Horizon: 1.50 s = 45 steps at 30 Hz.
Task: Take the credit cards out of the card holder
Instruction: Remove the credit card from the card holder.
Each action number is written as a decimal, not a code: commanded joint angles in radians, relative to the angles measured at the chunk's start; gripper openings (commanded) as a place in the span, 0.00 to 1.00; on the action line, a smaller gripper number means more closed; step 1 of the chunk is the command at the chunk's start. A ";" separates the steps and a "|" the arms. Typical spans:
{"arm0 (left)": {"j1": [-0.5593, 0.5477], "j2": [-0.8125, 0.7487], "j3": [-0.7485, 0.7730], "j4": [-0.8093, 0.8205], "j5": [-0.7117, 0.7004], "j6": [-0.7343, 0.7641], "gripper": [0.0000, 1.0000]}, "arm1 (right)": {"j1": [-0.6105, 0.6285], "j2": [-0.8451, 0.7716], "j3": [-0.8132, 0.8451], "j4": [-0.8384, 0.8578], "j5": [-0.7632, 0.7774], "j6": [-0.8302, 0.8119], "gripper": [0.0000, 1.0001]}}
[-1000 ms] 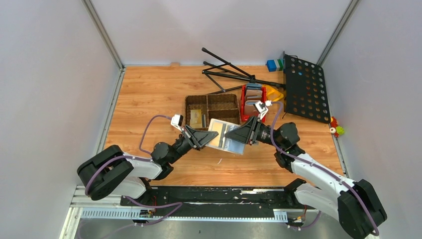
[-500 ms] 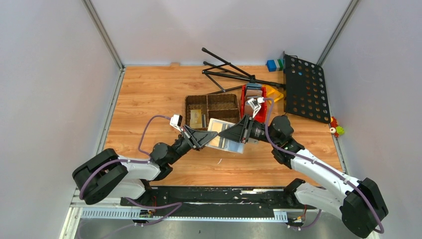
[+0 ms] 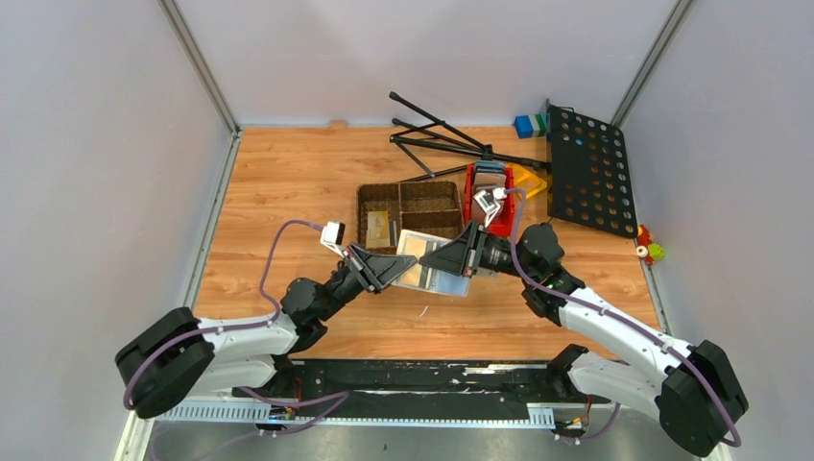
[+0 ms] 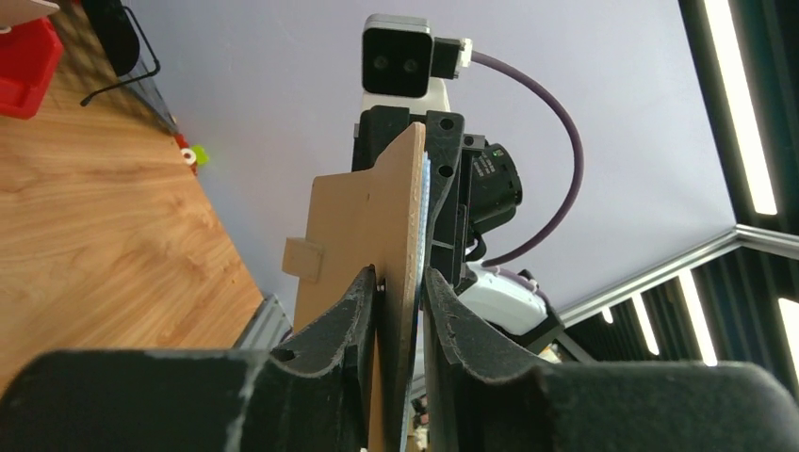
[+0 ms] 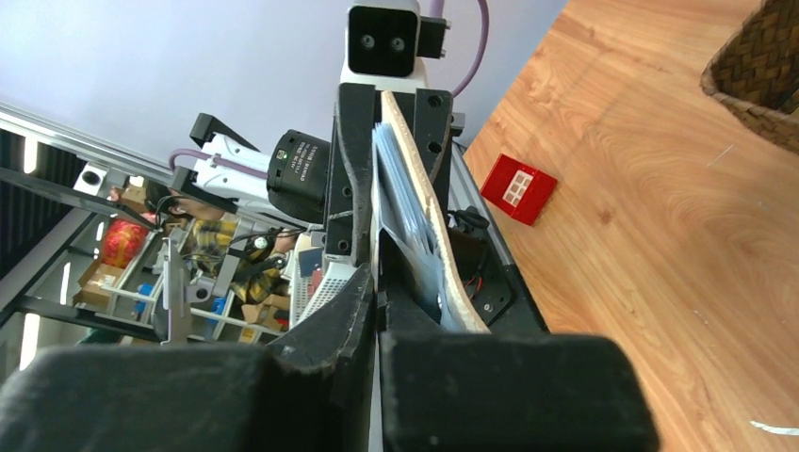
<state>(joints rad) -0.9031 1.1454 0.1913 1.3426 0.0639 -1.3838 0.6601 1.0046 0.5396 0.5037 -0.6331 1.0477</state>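
The beige card holder (image 3: 440,272) hangs open above the table between both grippers, its pale blue-grey inside facing up. A tan-gold card (image 3: 417,272) and dark cards (image 3: 443,253) sit in its pockets. My left gripper (image 3: 396,266) is shut on the wallet's left edge; the left wrist view shows the wallet edge-on (image 4: 377,217) between the jaws, with its strap tab (image 4: 303,257). My right gripper (image 3: 430,259) reaches over the wallet from the right. In the right wrist view its jaws (image 5: 378,292) are shut on a thin whitish card edge, with the pockets (image 5: 403,212) just beside them.
A brown woven basket (image 3: 408,205) stands just behind the wallet, with a red bin (image 3: 490,202) to its right. A black folded stand (image 3: 442,139) and a black perforated panel (image 3: 587,168) lie at the back right. A small white scrap (image 3: 422,310) lies below the wallet.
My right gripper has moved left, further over the open wallet. The left arm's elbow has drawn back to the left, and the wallet has shifted slightly left.
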 commanded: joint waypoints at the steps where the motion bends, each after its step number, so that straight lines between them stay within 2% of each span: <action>1: -0.025 -0.125 0.001 -0.052 0.004 0.075 0.31 | 0.006 0.029 0.008 -0.049 -0.007 0.024 0.02; 8: -0.022 -0.260 0.053 -0.367 0.062 0.158 0.31 | -0.004 0.036 -0.012 -0.038 -0.040 0.032 0.01; 12: -0.018 -0.325 0.052 -0.488 0.077 0.181 0.32 | -0.008 0.049 -0.011 -0.032 -0.078 0.024 0.01; 17: -0.013 -0.344 0.105 -0.621 0.155 0.227 0.32 | -0.013 0.068 -0.003 -0.031 -0.133 0.010 0.00; 21: 0.011 -0.332 0.160 -0.724 0.251 0.259 0.32 | -0.026 0.095 0.038 -0.097 -0.205 -0.042 0.01; 25: 0.070 -0.284 0.179 -0.696 0.393 0.223 0.28 | -0.041 0.129 0.068 -0.122 -0.282 -0.072 0.02; 29: 0.090 -0.249 0.167 -0.635 0.436 0.188 0.22 | -0.045 0.144 0.088 -0.143 -0.313 -0.103 0.03; 34: 0.096 -0.248 0.172 -0.636 0.468 0.200 0.26 | -0.055 0.165 0.113 -0.191 -0.340 -0.144 0.09; 38: 0.102 -0.261 0.170 -0.669 0.450 0.218 0.02 | -0.057 0.178 0.105 -0.139 -0.360 -0.115 0.22; 41: 0.110 -0.273 0.150 -0.641 0.429 0.202 0.00 | -0.057 0.174 0.094 -0.110 -0.362 -0.094 0.28; 45: 0.131 -0.297 0.125 -0.616 0.412 0.180 0.00 | -0.065 0.167 0.075 -0.079 -0.364 -0.067 0.28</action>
<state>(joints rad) -0.7883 0.8967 0.3111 0.6014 0.4667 -1.1858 0.6052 1.1709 0.6167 0.3706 -1.0000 0.9600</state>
